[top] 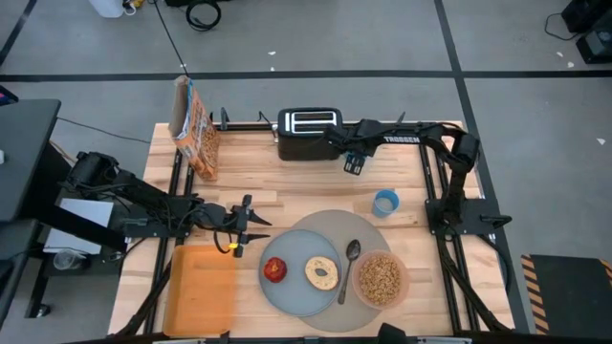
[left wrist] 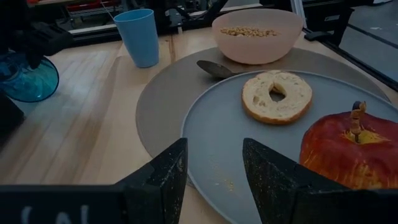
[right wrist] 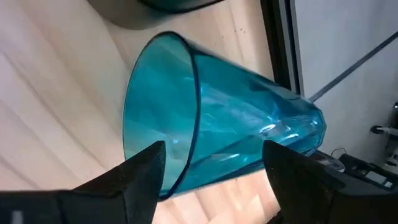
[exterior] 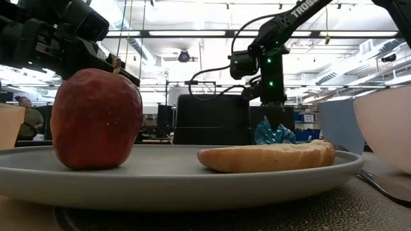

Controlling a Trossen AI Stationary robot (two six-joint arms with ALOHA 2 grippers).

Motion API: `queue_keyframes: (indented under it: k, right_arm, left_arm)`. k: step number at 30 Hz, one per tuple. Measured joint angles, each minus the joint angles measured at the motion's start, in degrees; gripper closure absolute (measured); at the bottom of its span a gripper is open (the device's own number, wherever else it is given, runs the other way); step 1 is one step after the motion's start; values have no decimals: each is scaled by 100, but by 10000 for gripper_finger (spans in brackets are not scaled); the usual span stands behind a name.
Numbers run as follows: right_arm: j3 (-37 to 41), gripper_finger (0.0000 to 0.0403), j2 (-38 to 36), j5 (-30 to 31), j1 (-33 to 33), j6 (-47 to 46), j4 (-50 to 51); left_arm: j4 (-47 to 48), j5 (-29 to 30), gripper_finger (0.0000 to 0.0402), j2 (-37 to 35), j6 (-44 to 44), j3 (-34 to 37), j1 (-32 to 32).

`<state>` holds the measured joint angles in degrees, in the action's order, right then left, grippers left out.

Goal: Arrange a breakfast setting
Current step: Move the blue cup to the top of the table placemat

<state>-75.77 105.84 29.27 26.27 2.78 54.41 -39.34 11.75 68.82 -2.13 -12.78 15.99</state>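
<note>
**A:** Worktop point(top: 258, 167) from above: what's laid out?

**B:** Grey mat point(top: 373, 234) with the plate point(top: 296, 296) on it. The red fruit point(top: 275, 269) and bagel point(top: 321, 273) sit on the plate. The spoon point(top: 349, 260) lies between the plate and the pink bowl point(top: 404, 272), which holds cereal point(top: 381, 279). A light blue cup point(top: 385, 202) stands just off the mat. The right hand point(top: 354, 163) is at the rear beside the toaster point(top: 308, 122). The left hand point(top: 239, 232) hangs between the orange tray point(top: 201, 291) and the plate.

**A:** And from table height?

**B:** The right hand points straight down onto the teal tumbler point(exterior: 273, 133), far behind the bagel.

**A:** Left wrist?

**B:** Fingers spread with nothing between them, aimed at the plate's rim. I'd say it idles there to keep clear of the food.

**A:** Right wrist?

**B:** The tumbler lies tilted across the gap with a finger at each side, so I judge it about to be gripped across its wall. That hold probably lets it be shifted a little and let go again. The setting seems to lack only the tumbler.
</note>
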Motion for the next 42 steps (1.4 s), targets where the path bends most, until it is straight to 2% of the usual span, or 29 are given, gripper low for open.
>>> queue_keyframes:
  k: [7, 14, 27, 34, 42]
  right_arm:
    - [-4, 175, -13, -23, 145, 33, -48]
    - [-9, 225, -12, -100, 6, 39, 180]
    - [-9, 247, -11, -138, -351, 27, 743]
    - [-2, 254, -100, -774, -488, 336, 1035]
    - [-4, 254, -540, -1018, -424, 582, 1052]
  left_arm:
    - [28, 0, 239, 0, -4, 0, 0]
    - [30, 0, 239, 0, -7, 0, 0]
    - [30, -1, 239, 0, 24, 0, 2]
    - [28, -2, 239, 0, 36, 0, 2]
    - [23, -2, 239, 0, 42, 0, 2]
